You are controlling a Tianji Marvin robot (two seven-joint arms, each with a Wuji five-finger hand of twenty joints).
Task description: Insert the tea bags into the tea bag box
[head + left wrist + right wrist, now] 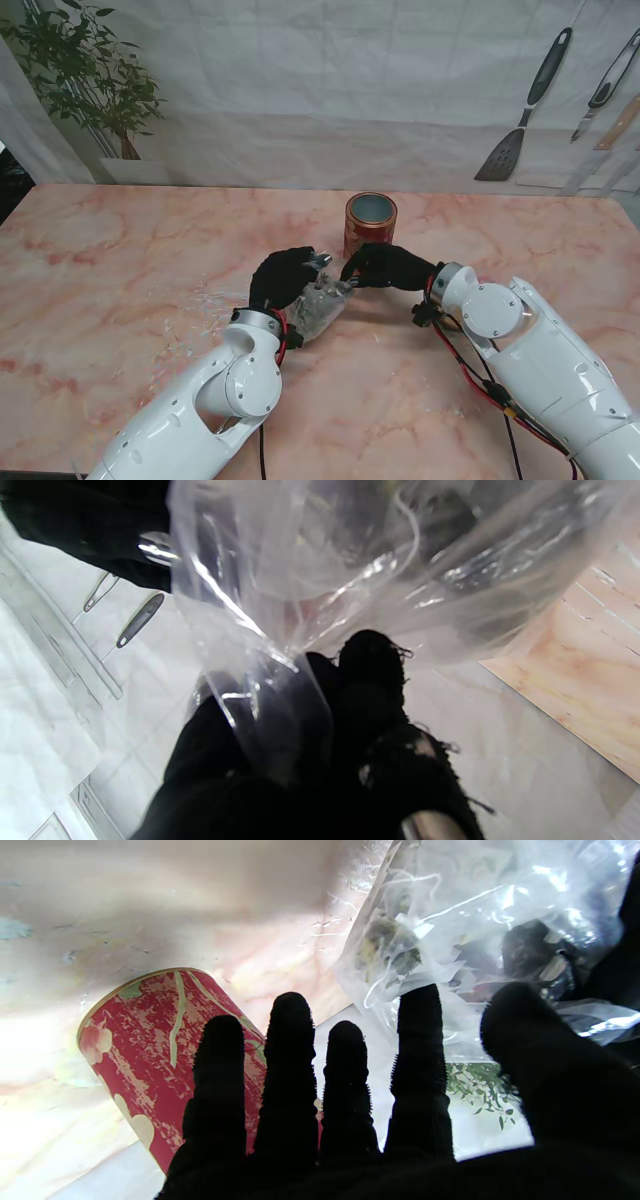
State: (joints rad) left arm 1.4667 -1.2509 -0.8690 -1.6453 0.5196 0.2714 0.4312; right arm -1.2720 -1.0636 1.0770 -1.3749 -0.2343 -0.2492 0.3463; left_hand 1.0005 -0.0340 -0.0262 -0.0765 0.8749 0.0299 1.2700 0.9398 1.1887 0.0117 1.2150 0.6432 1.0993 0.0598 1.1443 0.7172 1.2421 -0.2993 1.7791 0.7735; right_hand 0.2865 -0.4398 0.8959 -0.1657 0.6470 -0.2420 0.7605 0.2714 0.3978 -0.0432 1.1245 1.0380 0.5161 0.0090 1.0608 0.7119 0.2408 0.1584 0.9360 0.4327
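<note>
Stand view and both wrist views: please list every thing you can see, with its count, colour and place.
Table: one, pink marble pattern, fills the lower part of the stand view.
Tin: one, red with pale leaves, open top, standing at table centre, farther from me than the hands.
Plastic bag: one, clear, tea bags inside, held up near the tin.
Plant: one, green, far left corner.
Kitchen tools: three, two with dark handles and one orange-brown, printed on the backdrop, far right.
Left robot hand: one, black glove, gripping the bag.
Right robot hand: one, black glove, fingers spread at the bag's edge.

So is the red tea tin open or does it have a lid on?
Open. The stand view looks down into the tea tin, showing its silvery inside and no lid.
</note>
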